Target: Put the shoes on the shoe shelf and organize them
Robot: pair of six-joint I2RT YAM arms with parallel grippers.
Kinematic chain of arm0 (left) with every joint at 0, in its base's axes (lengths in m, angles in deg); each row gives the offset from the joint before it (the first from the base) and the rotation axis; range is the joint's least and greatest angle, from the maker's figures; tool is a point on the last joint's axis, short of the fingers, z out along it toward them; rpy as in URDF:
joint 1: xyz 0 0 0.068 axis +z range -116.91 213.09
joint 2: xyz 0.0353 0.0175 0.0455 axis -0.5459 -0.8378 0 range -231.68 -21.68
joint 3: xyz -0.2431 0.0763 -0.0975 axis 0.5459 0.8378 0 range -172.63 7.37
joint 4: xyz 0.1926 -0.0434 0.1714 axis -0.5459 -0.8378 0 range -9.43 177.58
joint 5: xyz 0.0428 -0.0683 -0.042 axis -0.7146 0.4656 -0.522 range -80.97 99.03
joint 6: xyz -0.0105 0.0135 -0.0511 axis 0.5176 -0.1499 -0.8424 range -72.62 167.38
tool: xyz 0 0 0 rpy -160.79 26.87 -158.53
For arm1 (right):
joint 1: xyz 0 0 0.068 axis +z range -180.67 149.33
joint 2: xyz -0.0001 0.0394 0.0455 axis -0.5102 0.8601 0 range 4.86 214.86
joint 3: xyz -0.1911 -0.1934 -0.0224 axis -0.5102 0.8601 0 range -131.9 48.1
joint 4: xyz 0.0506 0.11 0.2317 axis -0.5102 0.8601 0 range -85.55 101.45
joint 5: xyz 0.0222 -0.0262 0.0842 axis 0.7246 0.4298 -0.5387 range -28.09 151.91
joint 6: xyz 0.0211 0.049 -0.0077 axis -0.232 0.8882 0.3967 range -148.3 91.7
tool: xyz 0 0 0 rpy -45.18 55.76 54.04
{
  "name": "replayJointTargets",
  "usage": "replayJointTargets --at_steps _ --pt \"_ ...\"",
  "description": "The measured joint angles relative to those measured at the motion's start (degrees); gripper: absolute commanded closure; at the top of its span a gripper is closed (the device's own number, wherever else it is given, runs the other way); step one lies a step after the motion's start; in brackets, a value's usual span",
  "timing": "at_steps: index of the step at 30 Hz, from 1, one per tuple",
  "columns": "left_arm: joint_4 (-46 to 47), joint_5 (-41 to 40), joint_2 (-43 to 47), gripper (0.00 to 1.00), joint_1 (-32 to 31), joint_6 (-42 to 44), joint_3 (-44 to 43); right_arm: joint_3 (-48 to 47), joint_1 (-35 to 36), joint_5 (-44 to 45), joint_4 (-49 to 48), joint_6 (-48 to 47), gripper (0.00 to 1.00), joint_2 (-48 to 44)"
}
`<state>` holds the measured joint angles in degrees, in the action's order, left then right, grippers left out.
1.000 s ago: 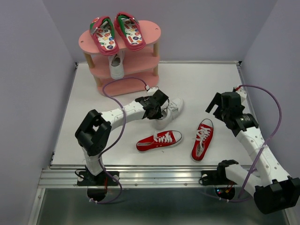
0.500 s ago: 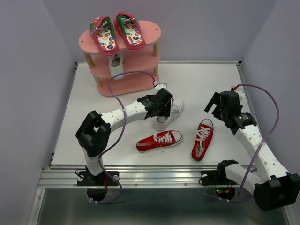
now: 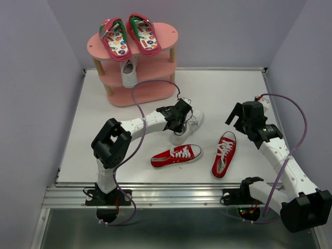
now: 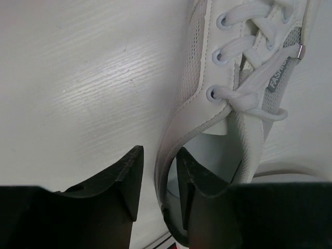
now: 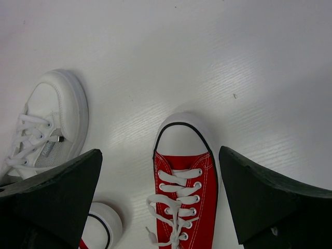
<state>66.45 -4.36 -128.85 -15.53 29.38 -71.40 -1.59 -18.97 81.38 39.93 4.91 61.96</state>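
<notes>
A white sneaker (image 3: 191, 123) lies mid-table. My left gripper (image 3: 178, 117) is at its heel end. In the left wrist view the white sneaker (image 4: 193, 78) has its collar wall between the fingers of my left gripper (image 4: 159, 153), one inside the opening and one outside, with a small gap still showing. My right gripper (image 3: 238, 117) is open and empty, hovering over the toe of a red sneaker (image 3: 224, 154), which also shows in the right wrist view (image 5: 187, 192). The second red sneaker (image 3: 176, 155) lies in front. The pink shelf (image 3: 167, 34) holds two red flip-flops (image 3: 116, 39) on top and a white sneaker (image 3: 129, 72) on the middle tier.
The shelf stands at the table's back left. Purple cables loop over both arms. A metal rail runs along the table's near edge (image 3: 171, 192). Walls close in on the left, right and back.
My left gripper has moved right and settled over the white sneaker's heel opening. My right gripper has barely shifted. The shoes have not moved.
</notes>
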Motion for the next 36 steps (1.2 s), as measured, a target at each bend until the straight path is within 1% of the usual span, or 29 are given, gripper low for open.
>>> replayJointTargets --at_steps 2,3,7,11,14,17,21,27,36 --pt "0.04 0.66 -0.76 0.9 -0.02 0.59 0.0 0.0 0.0 0.0 0.0 -0.02 0.0 0.04" --pt "0.07 0.94 -1.07 1.0 -0.02 0.55 0.0 0.0 0.0 0.0 0.0 0.0 0.0 0.11" --pt "-0.76 0.66 -1.2 1.0 0.0 1.44 -0.48 0.0 0.0 0.0 0.0 -0.04 0.0 0.61" --pt "-5.38 -0.04 -0.83 1.0 0.31 1.46 -4.33 0.02 0.0 -0.07 -0.07 -0.2 0.0 0.7" --pt "-8.55 -0.61 1.2 1.0 1.16 1.14 -8.02 0.52 0.0 -1.29 -1.29 -0.17 0.0 1.03" --pt "-11.06 -0.94 4.15 1.0 3.15 -0.33 -12.2 2.27 0.0 -4.07 -3.43 -0.17 0.0 1.99" --pt "-11.39 -2.29 9.55 1.0 7.52 -3.76 -16.0 4.85 0.0 -9.01 -5.92 0.09 0.0 4.87" --pt "-11.63 -5.2 14.1 1.0 12.04 -8.44 -16.85 5.29 0.0 -11.15 -7.45 0.09 0.0 7.19" --pt "-14.43 -7.21 13.9 1.0 13.2 -13.64 -16.72 5.22 0.0 -11.61 -7.91 0.02 0.0 7.21"
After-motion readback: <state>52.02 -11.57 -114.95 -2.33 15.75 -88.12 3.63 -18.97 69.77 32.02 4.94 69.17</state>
